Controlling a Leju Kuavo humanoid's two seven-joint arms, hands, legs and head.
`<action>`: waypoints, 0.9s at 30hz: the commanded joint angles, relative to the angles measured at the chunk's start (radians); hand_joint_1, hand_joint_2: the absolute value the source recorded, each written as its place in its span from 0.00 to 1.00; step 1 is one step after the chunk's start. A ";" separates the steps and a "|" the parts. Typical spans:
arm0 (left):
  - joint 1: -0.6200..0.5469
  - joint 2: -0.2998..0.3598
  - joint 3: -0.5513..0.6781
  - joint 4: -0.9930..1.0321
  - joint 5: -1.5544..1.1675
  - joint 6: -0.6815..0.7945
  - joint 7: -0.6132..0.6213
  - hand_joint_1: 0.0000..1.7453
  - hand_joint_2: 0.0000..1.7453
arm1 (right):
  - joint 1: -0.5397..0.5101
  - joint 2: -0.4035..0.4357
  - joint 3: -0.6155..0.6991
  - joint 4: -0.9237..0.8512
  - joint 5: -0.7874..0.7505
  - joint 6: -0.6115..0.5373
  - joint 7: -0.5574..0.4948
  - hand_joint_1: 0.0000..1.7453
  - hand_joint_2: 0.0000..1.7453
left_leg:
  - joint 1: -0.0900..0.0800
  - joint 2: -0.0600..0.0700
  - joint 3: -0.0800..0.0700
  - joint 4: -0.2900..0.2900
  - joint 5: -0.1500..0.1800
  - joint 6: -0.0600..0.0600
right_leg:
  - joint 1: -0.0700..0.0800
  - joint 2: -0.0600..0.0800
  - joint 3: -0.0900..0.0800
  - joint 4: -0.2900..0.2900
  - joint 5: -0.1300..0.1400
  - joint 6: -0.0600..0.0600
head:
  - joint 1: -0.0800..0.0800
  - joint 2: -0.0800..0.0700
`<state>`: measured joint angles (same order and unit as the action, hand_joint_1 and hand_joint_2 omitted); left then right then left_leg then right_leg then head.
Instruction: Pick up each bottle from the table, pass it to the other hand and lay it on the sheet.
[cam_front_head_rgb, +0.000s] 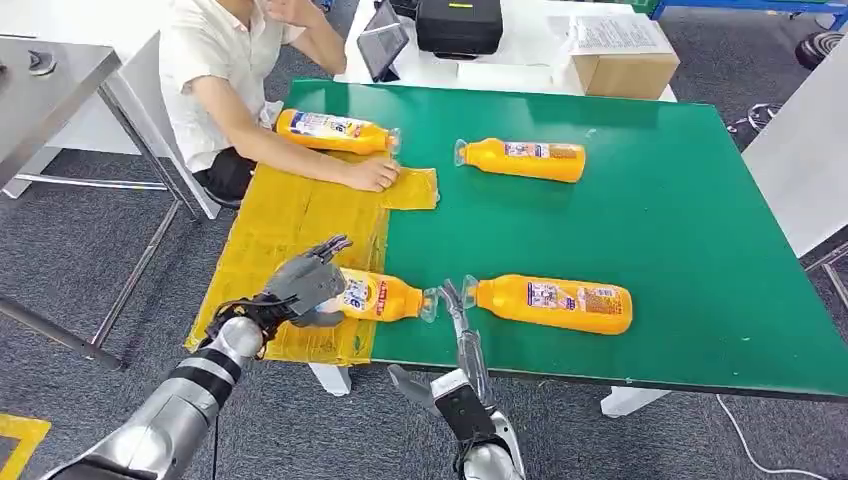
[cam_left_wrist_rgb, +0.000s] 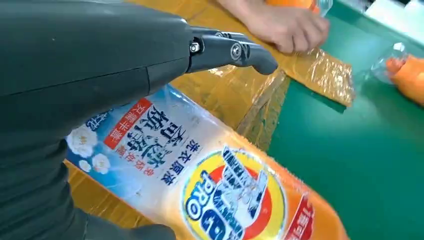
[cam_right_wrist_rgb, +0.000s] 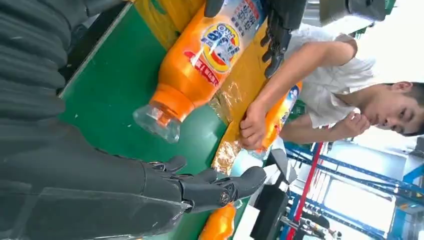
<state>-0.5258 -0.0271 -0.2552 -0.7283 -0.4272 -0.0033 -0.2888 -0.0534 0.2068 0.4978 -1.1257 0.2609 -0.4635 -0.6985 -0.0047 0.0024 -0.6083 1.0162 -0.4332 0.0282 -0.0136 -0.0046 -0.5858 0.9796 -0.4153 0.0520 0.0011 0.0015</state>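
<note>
Head view: a green table (cam_front_head_rgb: 680, 230) carries a crinkled yellow sheet (cam_front_head_rgb: 280, 225) over its left edge and four orange plastic bottles with clear caps, all lying on their sides. The robot's silver left arm rises from the lower left; its left hand (cam_front_head_rgb: 308, 285) grips the base end of the near-left orange bottle with a blue, white and red label (cam_front_head_rgb: 385, 298). This bottle lies across the sheet's right border, base over the sheet, cap pointing right over the green surface. Whether it rests on the sheet or is held just above it cannot be told.

The right hand (cam_front_head_rgb: 455, 345) stands at the table's near edge, fingers apart and extended upward, holding nothing; its fingertips reach between the cap of the gripped bottle and the cap of the near-right orange bottle (cam_front_head_rgb: 555, 303), which lies on bare green.

A far-left orange bottle (cam_front_head_rgb: 330, 131) lies at the sheet's far end. A far-centre orange bottle (cam_front_head_rgb: 525, 160) lies on the green top, well apart from the sheet. A seated person in a white shirt (cam_front_head_rgb: 215, 70) presses a hand (cam_front_head_rgb: 372, 175) on the sheet near the far-left bottle.

Beyond the table stand a brown cardboard box (cam_front_head_rgb: 625, 70), a black case (cam_front_head_rgb: 458, 25) and a tablet (cam_front_head_rgb: 382, 45).
</note>
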 joint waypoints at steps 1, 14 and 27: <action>0.202 -0.066 -0.028 -0.386 -0.020 0.408 -0.068 0.00 1.00 | 0.003 -0.047 -0.015 -0.003 0.034 -0.074 0.000 0.00 1.00 | 0.000 -0.001 0.001 0.000 -0.001 -0.001 | 0.000 -0.001 0.001 -0.001 -0.001 -0.001 | 0.000 0.000; 0.250 -0.064 -0.075 -0.515 0.138 0.429 -0.087 0.00 1.00 | 0.010 -0.067 -0.037 0.002 0.072 -0.122 0.000 0.00 1.00 | 0.000 0.000 -0.003 0.000 -0.001 -0.001 | 0.000 0.000 -0.003 -0.001 -0.001 -0.001 | 0.000 0.000; 0.409 -0.078 -0.098 -0.777 0.178 0.330 -0.081 0.00 1.00 | -0.015 -0.420 -0.260 0.024 1.049 -0.186 0.529 0.00 1.00 | -0.002 -0.005 -0.002 -0.001 -0.001 0.001 | -0.002 -0.005 0.000 -0.003 -0.001 0.001 | 0.000 0.000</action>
<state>-0.2020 -0.0935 -0.3208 -1.3585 -0.2666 0.3525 -0.3780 -0.0209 0.0452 0.3595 -1.1349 1.2140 -0.6825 -0.3022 -0.0062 0.0003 -0.6144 1.0164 -0.4336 0.0285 -0.0152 -0.0068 -0.5910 0.9786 -0.4154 0.0523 0.0011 0.0015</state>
